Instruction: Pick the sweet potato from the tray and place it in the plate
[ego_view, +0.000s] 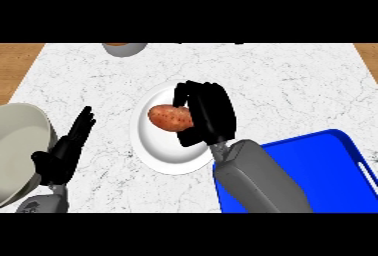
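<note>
fingers (209, 102) of the right hand (210, 117) curl round the sweet potato (170, 117), holding it over the white plate (173, 157); whether it touches the plate is hard to tell from this angle. left hand (65, 147) rests open, fingers straight, beside a large pale bowl (18, 150) at the left edge. blue tray (325, 170) sits on the marble surface (295, 85), right of the plate.
</note>
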